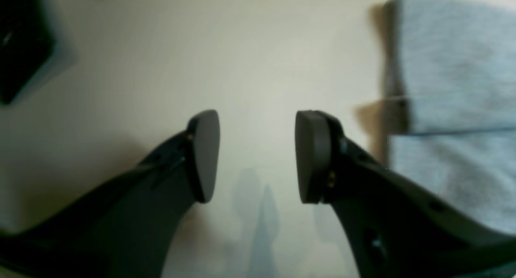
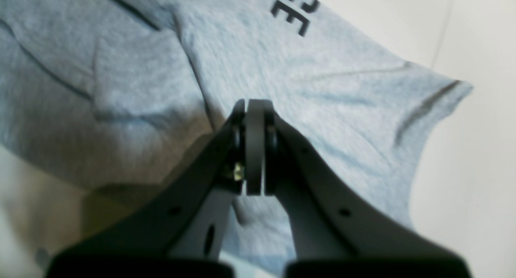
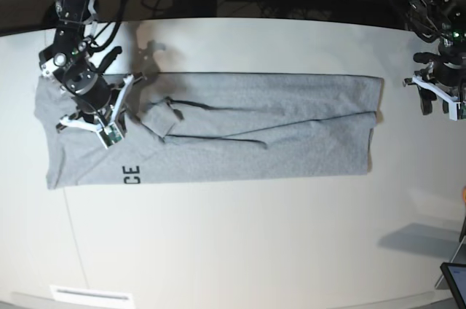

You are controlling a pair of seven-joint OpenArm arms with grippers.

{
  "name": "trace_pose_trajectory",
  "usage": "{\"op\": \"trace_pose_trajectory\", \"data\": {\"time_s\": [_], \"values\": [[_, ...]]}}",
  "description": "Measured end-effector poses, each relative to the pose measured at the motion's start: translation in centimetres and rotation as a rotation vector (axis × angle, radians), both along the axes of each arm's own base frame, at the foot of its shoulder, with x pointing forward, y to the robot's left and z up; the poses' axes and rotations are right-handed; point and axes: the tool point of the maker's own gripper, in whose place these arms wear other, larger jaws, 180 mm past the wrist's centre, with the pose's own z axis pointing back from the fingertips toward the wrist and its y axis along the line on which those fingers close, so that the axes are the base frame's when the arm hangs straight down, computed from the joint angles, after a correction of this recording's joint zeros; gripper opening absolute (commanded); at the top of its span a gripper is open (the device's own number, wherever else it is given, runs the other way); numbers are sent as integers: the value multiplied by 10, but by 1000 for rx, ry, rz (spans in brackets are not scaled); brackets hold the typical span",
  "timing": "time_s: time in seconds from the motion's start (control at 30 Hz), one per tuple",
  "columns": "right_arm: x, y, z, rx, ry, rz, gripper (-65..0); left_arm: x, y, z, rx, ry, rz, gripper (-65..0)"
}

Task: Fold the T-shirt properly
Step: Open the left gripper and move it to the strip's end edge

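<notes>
Now the T-shirt [image 3: 240, 125] is lying stretched in a long folded band across the white table [image 3: 240, 236], the black letters "CE" [image 3: 131, 175] showing near its end. The right gripper [image 2: 254, 149] is hovering over the rumpled grey cloth with its pads pressed together, clenched on nothing visible. The left gripper [image 1: 257, 155] is hanging just beside the shirt's opposite edge, released, pads apart above bare tabletop.
</notes>
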Motion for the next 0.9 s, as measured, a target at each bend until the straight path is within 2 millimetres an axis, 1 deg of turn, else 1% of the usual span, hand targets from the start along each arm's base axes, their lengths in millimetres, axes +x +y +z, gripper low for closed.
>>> {"op": "trace_pose_trajectory", "data": {"time_s": [0.07, 0.17, 0.23, 0.27, 0.33, 0.4, 0.47, 0.6, 0.7, 0.77, 0.9], "values": [[5, 1, -12, 17, 26, -7, -640, -3, -2, -6, -2, 22, 4, -353], [-4, -2, -37, 17, 107, -15, -647, -2, -2, -5, 2, 14, 2, -354], [-7, -2, -44, 22, 131, -18, -647, -5, -2, -5, 5, 16, -1, -354], [-6, -3, -45, 39, 130, -26, -647, -7, -1, -7, 9, 27, 2, -354], [-4, -11, -44, 43, 125, -56, -647, -8, 0, -7, 14, 31, 3, -354], [-5, -18, -45, 36, 128, -75, -647, -7, 1, -6, 18, 29, 1, -354], [-7, -21, -48, 31, 139, -82, -647, -7, 1, -6, 19, 30, 1, -354], [-9, -21, -50, 32, 144, -81, -647, -7, 1, -5, 20, 30, 1, -351], [-10, -21, -51, 32, 148, -81, -647, 0, -7, -8, 18, 37, -32, -349], [-10, -18, -57, 59, 152, -86, -647, 6, -13, -7, 20, 38, -63, -349], [-8, -17, -62, 86, 153, -86, -647, 5, -13, -8, 22, 47, -62, -348]]}}
